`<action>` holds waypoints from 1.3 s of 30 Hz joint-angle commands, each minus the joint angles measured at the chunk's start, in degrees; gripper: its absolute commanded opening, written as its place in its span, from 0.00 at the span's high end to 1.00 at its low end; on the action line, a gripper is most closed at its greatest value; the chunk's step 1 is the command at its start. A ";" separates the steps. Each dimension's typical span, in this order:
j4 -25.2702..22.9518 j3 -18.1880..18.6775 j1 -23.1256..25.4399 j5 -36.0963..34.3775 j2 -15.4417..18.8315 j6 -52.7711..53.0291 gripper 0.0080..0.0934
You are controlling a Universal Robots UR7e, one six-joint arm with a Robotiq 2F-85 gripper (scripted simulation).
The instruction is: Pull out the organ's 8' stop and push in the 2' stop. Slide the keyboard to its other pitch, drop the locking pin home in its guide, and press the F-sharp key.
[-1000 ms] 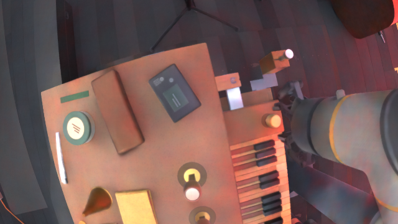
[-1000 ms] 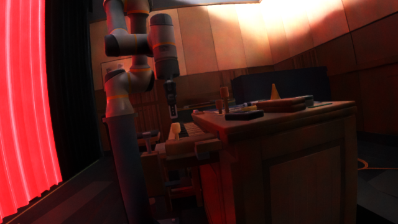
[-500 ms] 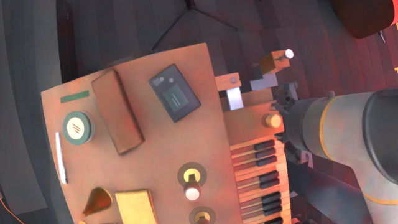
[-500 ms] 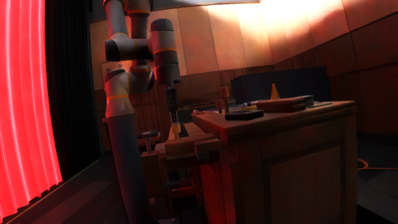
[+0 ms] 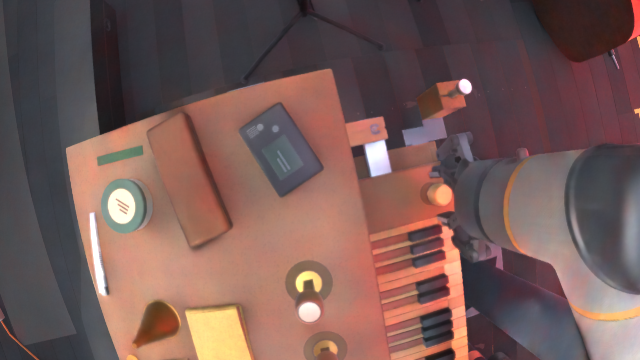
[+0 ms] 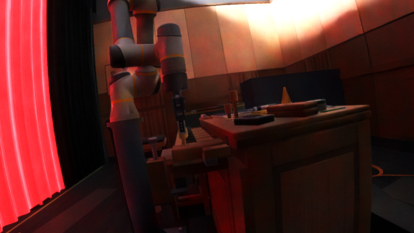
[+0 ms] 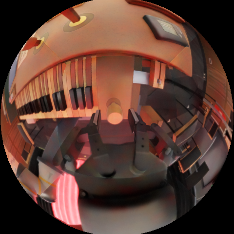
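Observation:
My arm hides only a little of the outer edge of the keyboard point(image 5: 417, 290) in the side camera. A round pale knob point(image 7: 114, 114) stands on the plain wooden block at the keyboard's end, beside the last black keys point(image 7: 81, 97). My gripper point(image 7: 114, 118) is open around this knob point(image 5: 437, 194), one finger on each side, holding nothing. Two stop knobs stand on the organ top: the nearer one point(image 5: 309, 306) with a white tip sits tall in its ring, the other point(image 5: 325, 350) is cut off at the frame edge. A wooden guide block with a white-tipped pin point(image 5: 442, 97) sits beyond the keyboard's end.
The organ's flat top point(image 5: 220, 225) carries a long brown case point(image 5: 189, 179), a dark tuner point(image 5: 280, 149), a round green disc point(image 5: 124, 205), a cone point(image 5: 157, 322) and a yellow pad point(image 5: 215, 332). A small bracket block point(image 5: 367, 132) stands between the top and the pin guide.

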 commanded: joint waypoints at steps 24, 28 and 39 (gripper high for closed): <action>-2.90 0.24 0.00 0.00 2.57 0.00 0.44; -2.90 0.25 0.00 0.00 2.58 0.00 0.44; -2.91 0.25 0.00 0.00 2.59 0.00 0.44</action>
